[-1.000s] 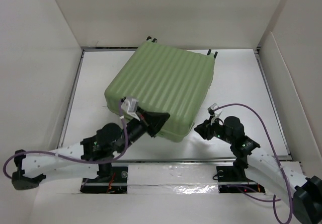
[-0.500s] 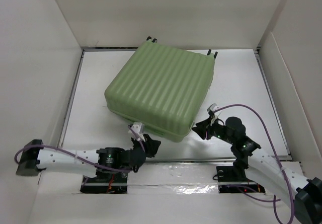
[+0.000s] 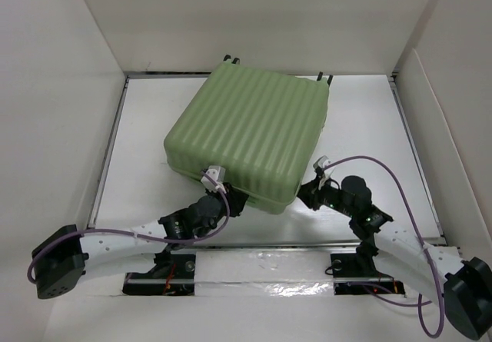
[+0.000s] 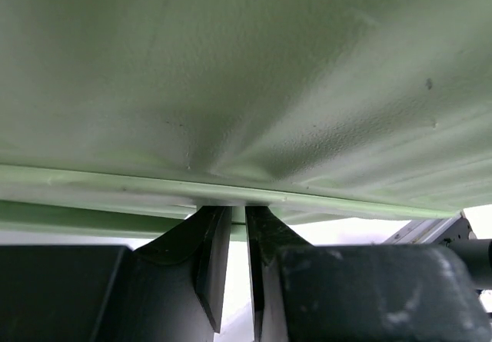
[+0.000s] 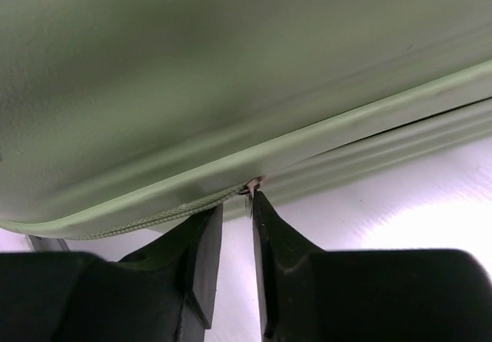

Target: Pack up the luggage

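Luggage lies shut, ribbed shell up, mid-bench and a bit skewed, with its wheels at 12 o'clock.

Left gripper is low at the luggage's 6 o'clock edge, nosed in under the seam. Jaws are a thin slit apart, tips against the rim, nothing between them. My read: it's feeling along the closure line, not gripping.

Right gripper is at the 4–5 o'clock corner. Jaws are equally narrow, with a small metal zip pull right at their mouth. Can't tell if it's pinched or only touched. My read: it's after the zip, since packing needs the shell open first.

Views:
- Top view gives the layout, with both arms on the near edge, but no jaw gaps and no pull.
- Left wrist view shows only shell and rim.
- Only the right wrist view shows the pull.
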You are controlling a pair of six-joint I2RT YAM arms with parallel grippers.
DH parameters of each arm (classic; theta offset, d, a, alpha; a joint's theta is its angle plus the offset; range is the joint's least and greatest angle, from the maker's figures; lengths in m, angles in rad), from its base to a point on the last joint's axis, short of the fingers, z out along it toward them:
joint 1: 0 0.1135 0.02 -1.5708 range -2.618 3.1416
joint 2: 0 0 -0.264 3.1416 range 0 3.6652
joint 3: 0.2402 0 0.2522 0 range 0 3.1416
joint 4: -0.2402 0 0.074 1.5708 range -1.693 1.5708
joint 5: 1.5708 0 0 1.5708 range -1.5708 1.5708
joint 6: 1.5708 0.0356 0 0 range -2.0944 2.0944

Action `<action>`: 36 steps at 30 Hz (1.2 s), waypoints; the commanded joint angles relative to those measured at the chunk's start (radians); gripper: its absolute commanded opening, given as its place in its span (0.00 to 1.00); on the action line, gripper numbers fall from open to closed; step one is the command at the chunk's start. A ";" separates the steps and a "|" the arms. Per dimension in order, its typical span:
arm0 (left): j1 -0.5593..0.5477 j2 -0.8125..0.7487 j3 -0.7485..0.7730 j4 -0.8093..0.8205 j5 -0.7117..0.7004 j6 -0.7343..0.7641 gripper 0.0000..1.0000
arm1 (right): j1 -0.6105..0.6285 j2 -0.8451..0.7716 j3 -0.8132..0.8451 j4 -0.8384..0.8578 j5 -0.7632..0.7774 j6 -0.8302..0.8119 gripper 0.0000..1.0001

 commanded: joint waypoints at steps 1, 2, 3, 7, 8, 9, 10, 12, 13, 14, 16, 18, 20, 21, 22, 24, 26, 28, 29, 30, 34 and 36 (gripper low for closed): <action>0.011 0.063 0.031 0.135 0.077 0.041 0.12 | 0.010 0.007 0.034 0.131 -0.006 -0.008 0.25; 0.020 0.085 0.034 0.165 0.082 0.042 0.12 | 0.010 0.008 0.035 0.137 -0.001 -0.004 0.23; 0.020 0.097 0.038 0.181 0.086 0.045 0.12 | 0.010 0.010 0.038 0.143 0.002 0.004 0.20; 0.042 0.169 0.061 0.245 0.088 0.052 0.11 | 0.021 0.007 0.049 0.148 0.060 0.010 0.08; 0.055 0.204 0.062 0.286 0.099 0.050 0.11 | 0.021 0.004 0.049 0.146 0.076 0.013 0.07; 0.066 0.220 0.062 0.308 0.112 0.052 0.11 | 0.021 -0.007 0.049 0.142 0.093 0.015 0.05; 0.088 0.235 0.067 0.329 0.125 0.047 0.11 | 0.021 -0.010 0.049 0.130 0.128 0.015 0.01; 0.097 0.264 0.070 0.369 0.149 0.042 0.11 | 0.021 -0.022 0.049 0.105 0.157 0.016 0.00; 0.106 0.268 0.071 0.374 0.152 0.042 0.11 | 0.021 -0.040 0.048 0.069 0.186 0.018 0.00; 0.106 0.268 0.076 0.374 0.151 0.044 0.11 | 0.021 -0.053 0.046 0.049 0.201 0.019 0.00; 0.106 0.263 0.079 0.369 0.155 0.049 0.11 | 0.021 -0.071 0.031 0.015 0.240 0.029 0.00; 0.106 0.251 0.076 0.351 0.160 0.047 0.11 | 0.021 -0.102 0.019 0.011 0.249 0.041 0.00; 0.106 0.235 0.067 0.340 0.172 0.044 0.11 | 0.021 -0.123 0.008 0.016 0.245 0.047 0.00; 0.106 0.229 0.065 0.339 0.194 0.049 0.11 | 0.021 -0.128 0.008 0.012 0.234 0.050 0.00; 0.097 0.229 0.067 0.339 0.214 0.074 0.12 | 0.030 -0.130 0.008 -0.008 0.211 0.052 0.00; 0.022 0.232 0.079 0.314 0.191 0.105 0.14 | 0.041 -0.133 0.017 -0.048 0.205 0.055 0.00; -0.009 0.267 0.110 0.287 0.186 0.128 0.15 | 0.053 -0.134 0.025 -0.102 0.221 0.056 0.00; -0.009 0.295 0.114 0.309 0.192 0.119 0.16 | 0.065 -0.137 0.029 -0.136 0.225 0.061 0.00; -0.009 0.315 0.117 0.342 0.192 0.121 0.16 | 0.077 -0.137 0.031 -0.142 0.220 0.065 0.00; 0.003 0.339 0.134 0.362 0.201 0.125 0.16 | 0.093 -0.139 0.037 -0.166 0.220 0.073 0.00; 0.063 0.383 0.182 0.399 0.220 0.125 0.16 | 0.156 -0.162 0.069 -0.273 0.234 0.099 0.00; 0.103 0.404 0.189 0.429 0.234 0.118 0.16 | 0.209 -0.182 0.083 -0.321 0.238 0.111 0.00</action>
